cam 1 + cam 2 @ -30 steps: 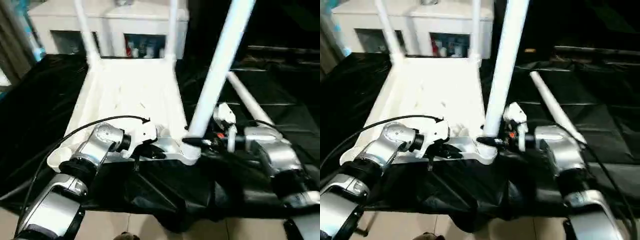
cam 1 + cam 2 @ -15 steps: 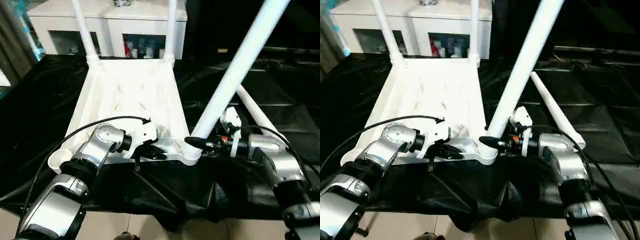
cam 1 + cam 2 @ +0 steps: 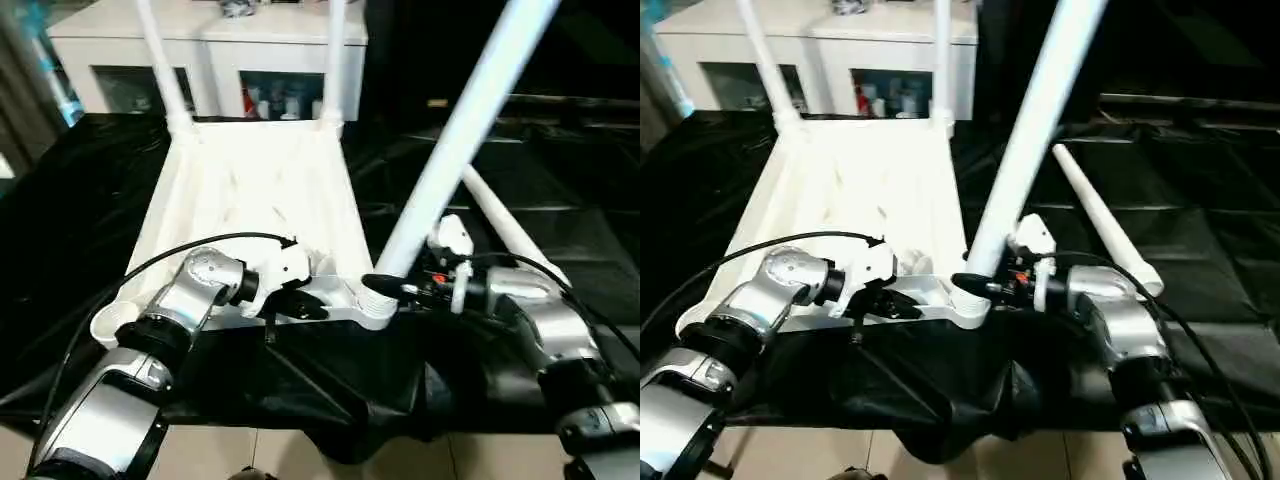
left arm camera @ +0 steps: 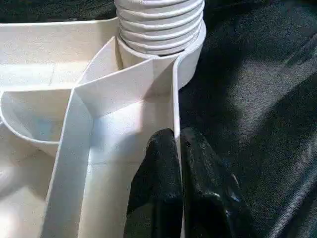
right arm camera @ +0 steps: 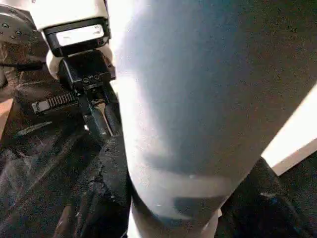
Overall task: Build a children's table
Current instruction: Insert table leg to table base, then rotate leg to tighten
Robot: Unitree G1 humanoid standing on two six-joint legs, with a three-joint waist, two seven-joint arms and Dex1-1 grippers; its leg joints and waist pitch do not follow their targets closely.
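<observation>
The white tabletop lies underside up on the black-draped table. Two white legs stand in its far corner sockets. A third leg rises from the near right socket and leans right. My right gripper is shut on this leg just above the socket, which the right wrist view shows between the black fingers. My left gripper is shut on the tabletop's near rim wall beside that socket. A fourth leg lies loose on the cloth to the right.
A white cabinet stands behind the table. The black cloth hangs over the near edge above a tiled floor. A black cable loops over my left forearm. The near left socket holds nothing.
The held leg swung further to the right, then came back a little toward upright, with my right arm following. My left gripper stayed on the rim. The camera shifted slightly.
</observation>
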